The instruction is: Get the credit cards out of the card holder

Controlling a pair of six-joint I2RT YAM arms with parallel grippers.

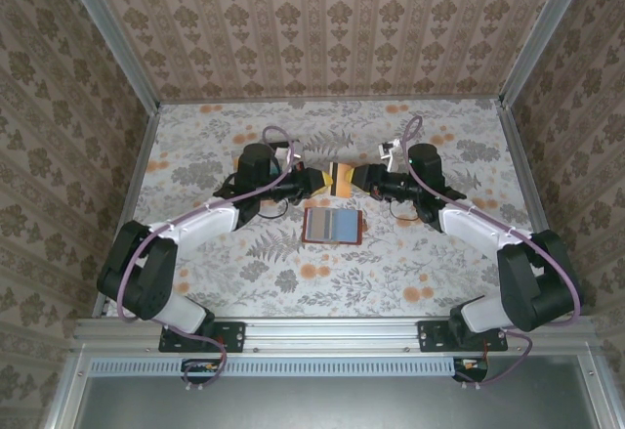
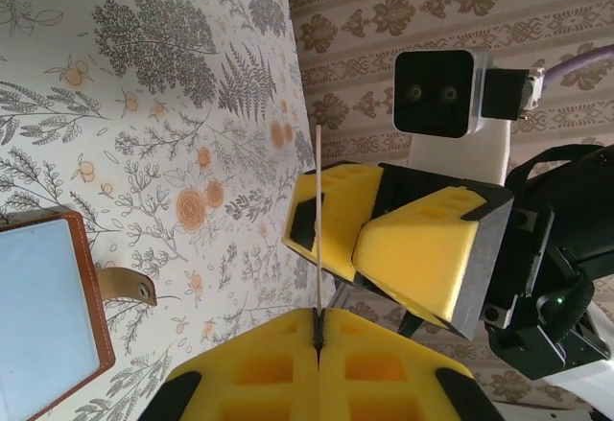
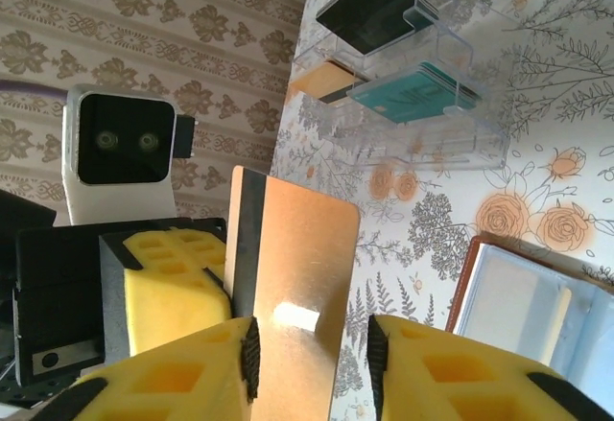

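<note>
1. Credit card, gold-tan with a dark stripe along one edge: held off the table between the two grippers.
2. Left gripper: yellow pads clamped on one edge of the card.
3. Right gripper: jaws parted, one either side of the card.
4. Card holder: brown leather, lying open and flat on the table near the held card, blue-grey inside up.
5. Clear tray: holds a dark card, a teal card and a tan card in separate compartments.
</note>
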